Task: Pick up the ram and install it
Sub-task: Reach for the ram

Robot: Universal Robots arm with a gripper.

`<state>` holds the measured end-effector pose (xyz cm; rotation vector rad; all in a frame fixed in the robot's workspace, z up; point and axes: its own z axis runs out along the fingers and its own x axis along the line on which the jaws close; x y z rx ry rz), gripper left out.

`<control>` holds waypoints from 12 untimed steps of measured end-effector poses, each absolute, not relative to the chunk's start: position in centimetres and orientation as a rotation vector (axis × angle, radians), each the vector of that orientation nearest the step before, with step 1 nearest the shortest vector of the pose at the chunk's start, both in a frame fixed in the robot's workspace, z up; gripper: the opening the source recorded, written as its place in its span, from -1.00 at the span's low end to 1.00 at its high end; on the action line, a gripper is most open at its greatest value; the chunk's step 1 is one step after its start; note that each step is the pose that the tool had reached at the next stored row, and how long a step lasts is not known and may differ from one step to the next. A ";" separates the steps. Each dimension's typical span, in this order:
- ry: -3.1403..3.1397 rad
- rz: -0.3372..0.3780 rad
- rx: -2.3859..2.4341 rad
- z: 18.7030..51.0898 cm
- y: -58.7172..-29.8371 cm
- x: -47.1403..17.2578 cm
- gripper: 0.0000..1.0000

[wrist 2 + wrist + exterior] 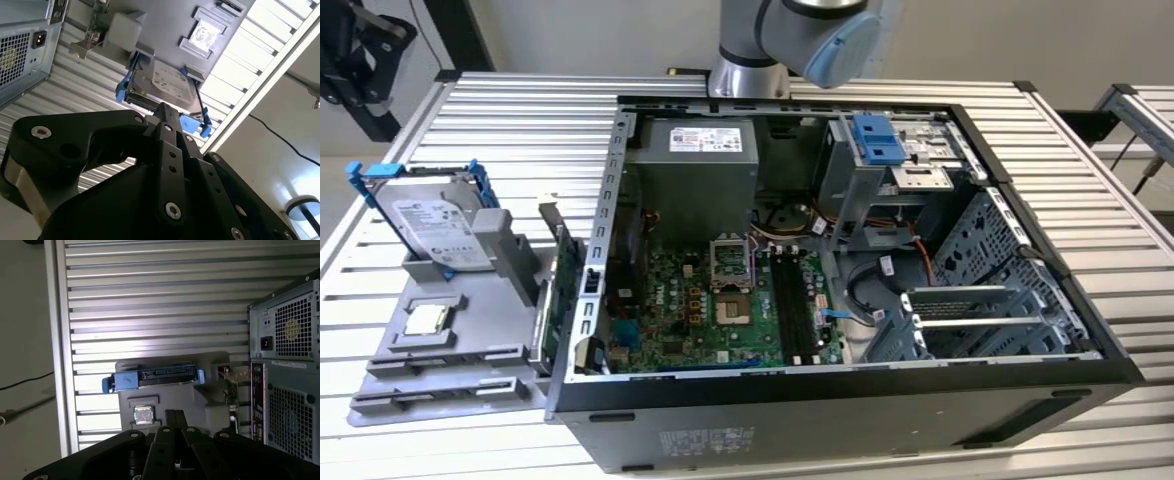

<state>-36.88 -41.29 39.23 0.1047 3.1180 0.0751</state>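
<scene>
A black two-finger gripper (pixel 167 112) (pixel 175 415) is being shown in both wrist views, raised well clear of a slatted metal table (pixel 520 110). Its fingers (pixel 170 422) are being held closed, tip against tip, with nothing gripped between them.

Beyond the fingertips and well apart from them, a grey holder (pixel 494 340) is being shown on the table. It is carrying a hard drive (pixel 434 225) in a blue caddy, with a small square processor chip (pixel 427 318) beside it.

Off to one side of the fingers, an open computer case (pixel 854 390) is lying with its motherboard (pixel 707 310) exposed. A green expansion card (pixel 564 300) is standing on edge between holder and case.

The ram is not being touched by the fingers. Whether it is lying in the holder's narrow slots (pixel 407 365), past the chip from the drive, or is seated in the dark memory slots (pixel 790 295) beside the processor socket cannot be told.
</scene>
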 end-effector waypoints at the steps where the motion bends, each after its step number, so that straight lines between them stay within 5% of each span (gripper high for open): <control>1: 3.118 0.075 0.104 39.2 -41.3 -37.1 -1.00; 12: 3.118 0.075 0.104 39.2 -42.0 -37.2 -1.00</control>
